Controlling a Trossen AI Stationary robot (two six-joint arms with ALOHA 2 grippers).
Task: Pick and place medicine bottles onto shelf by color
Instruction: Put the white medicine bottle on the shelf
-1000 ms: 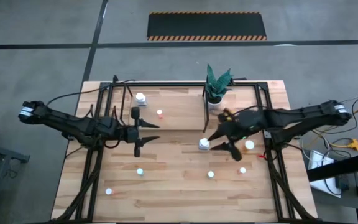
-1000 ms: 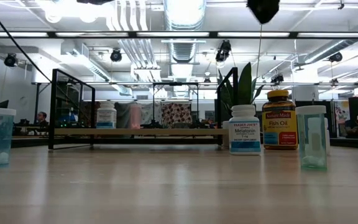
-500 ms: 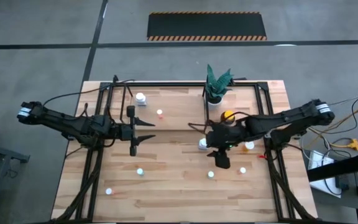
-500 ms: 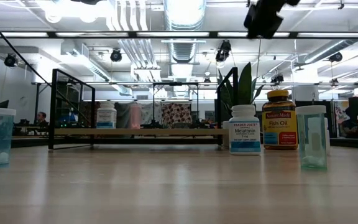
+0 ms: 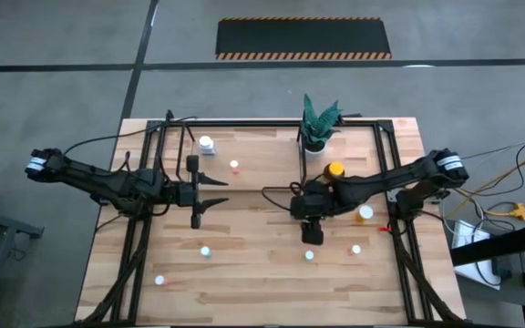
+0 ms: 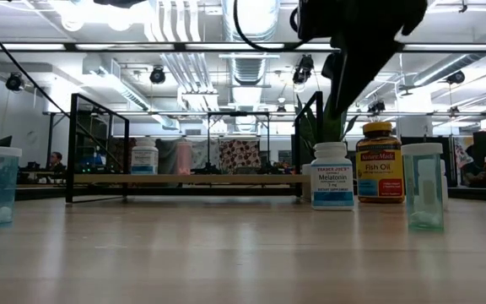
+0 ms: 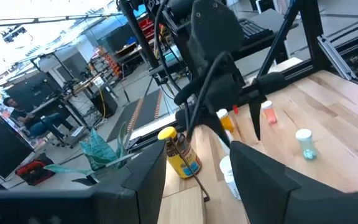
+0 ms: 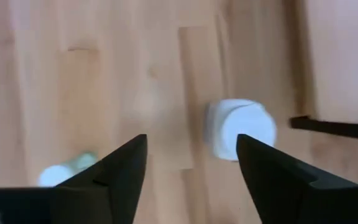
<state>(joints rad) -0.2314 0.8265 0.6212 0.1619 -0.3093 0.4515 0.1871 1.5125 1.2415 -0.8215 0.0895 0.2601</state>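
My right gripper [image 5: 294, 213] hangs open above the table's middle, pointing down. The white-capped bottle [image 8: 240, 129] stands on the table beneath it, nearer to one fingertip than to the other [image 8: 191, 139]. In the low view this white bottle [image 6: 332, 176] is upright beside the amber yellow-capped bottle [image 6: 379, 162], with the right gripper [image 6: 353, 59] above them, touching nothing. The amber bottle's yellow cap [image 5: 334, 170] shows just beyond the right arm. My left gripper [image 5: 204, 196] waits open near the shelf's [image 5: 262, 150] near edge. Another white-capped bottle [image 5: 207, 144] stands on the shelf.
Small bottles stand scattered on the near half of the table [image 5: 204, 251] [image 5: 309, 256] [image 5: 355, 249], plus an orange, white-capped one [image 5: 365, 213] by the right arm. A pale green-capped bottle [image 8: 58, 174] is close to the gripper. The potted plant [image 5: 318, 123] stands at the shelf's far right corner.
My right gripper has swung toward the table's left and come down over the white-capped bottle, tipping to point downward; in the low view it has dropped into the picture from above. The bottles have stayed where they were.
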